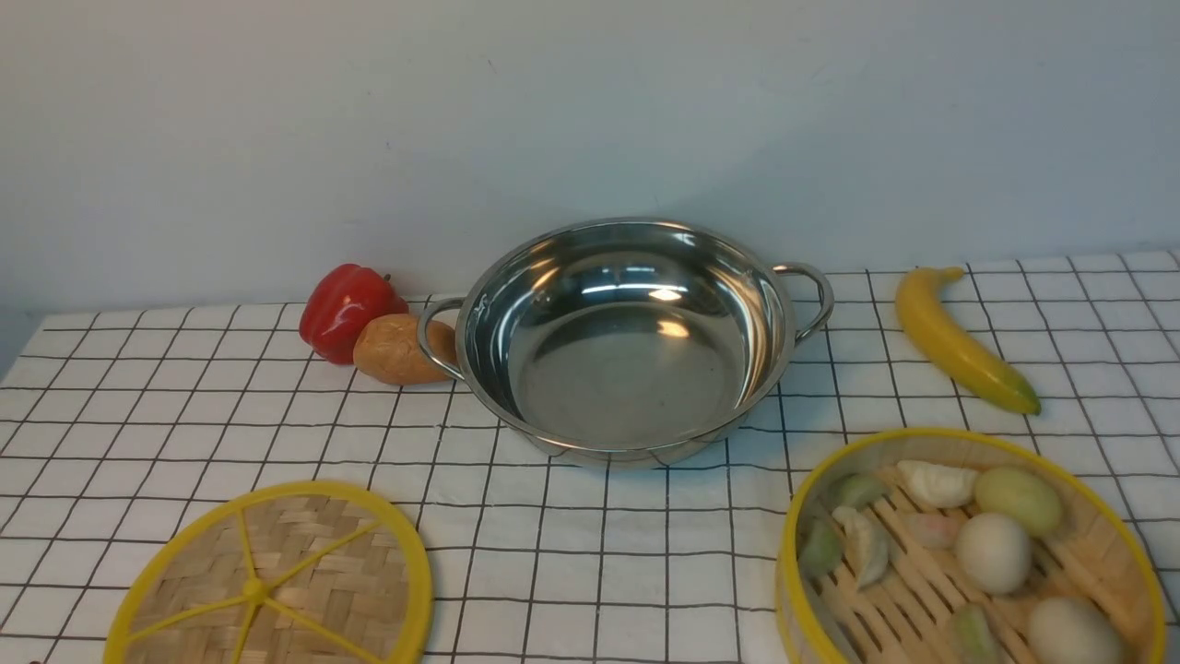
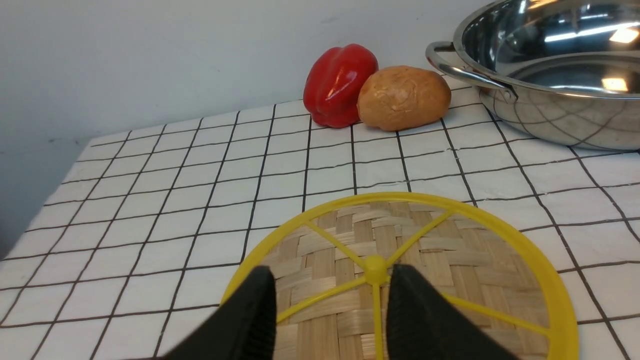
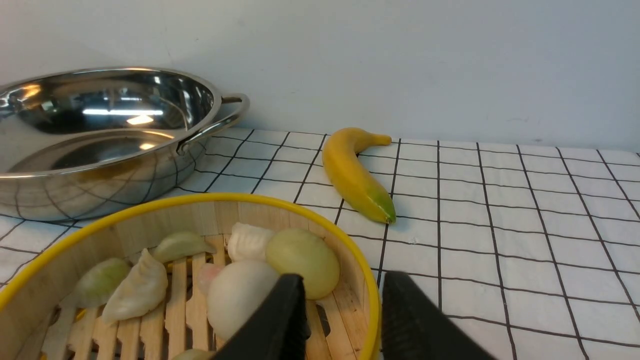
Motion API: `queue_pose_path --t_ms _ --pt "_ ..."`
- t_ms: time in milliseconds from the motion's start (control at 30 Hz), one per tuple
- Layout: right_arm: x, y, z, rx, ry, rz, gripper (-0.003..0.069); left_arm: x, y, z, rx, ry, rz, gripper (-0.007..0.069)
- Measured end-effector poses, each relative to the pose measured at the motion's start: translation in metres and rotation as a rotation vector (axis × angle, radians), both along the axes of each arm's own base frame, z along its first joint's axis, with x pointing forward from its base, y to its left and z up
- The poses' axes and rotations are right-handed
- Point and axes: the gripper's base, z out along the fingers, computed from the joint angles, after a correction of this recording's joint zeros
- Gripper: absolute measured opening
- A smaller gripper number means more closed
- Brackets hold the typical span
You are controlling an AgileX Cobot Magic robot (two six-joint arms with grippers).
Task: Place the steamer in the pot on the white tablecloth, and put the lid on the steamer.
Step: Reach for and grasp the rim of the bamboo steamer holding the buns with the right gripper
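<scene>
The steamer (image 1: 968,553) sits at the front right of the white tablecloth (image 1: 590,553), holding white and green dumplings and buns. The empty pot (image 1: 627,337) stands at the table's middle back. The lid (image 1: 272,581) lies flat at the front left. Neither gripper shows in the front view. In the left wrist view my left gripper (image 2: 331,272) is open over the lid (image 2: 450,250), its fingers either side of the centre knob (image 2: 375,264). In the right wrist view my right gripper (image 3: 342,276) is open in the air short of the steamer.
A red pepper (image 1: 346,309) and a brown potato (image 1: 398,349) lie against the pot's left handle. A yellow banana (image 1: 959,341) lies right of the pot, behind the steamer. A pale wall runs along the table's back edge.
</scene>
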Motion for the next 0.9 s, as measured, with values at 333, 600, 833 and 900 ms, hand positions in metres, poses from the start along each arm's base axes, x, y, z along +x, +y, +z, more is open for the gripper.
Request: queue_pose_path --t_ms 333,600,833,900 --pt "0.0 0.0 0.0 -0.001 -0.002 0.0 0.0243 0.0 0.0 0.0 0.0 0.0 0.0 0.0295" --pt "-0.002 0.0 0.028 0.048 -0.121 -0.003 0.0243 0.0 0.0 0.0 0.0 0.0 0.0 0.0295" --pt "-0.011 0.0 0.103 0.148 -0.23 0.001 0.0243 0.0 0.0 0.0 0.0 0.0 0.0 0.0295" --pt "-0.01 0.0 0.123 0.17 -0.194 0.003 0.0243 0.0 0.0 0.0 0.0 0.0 0.0 0.0295"
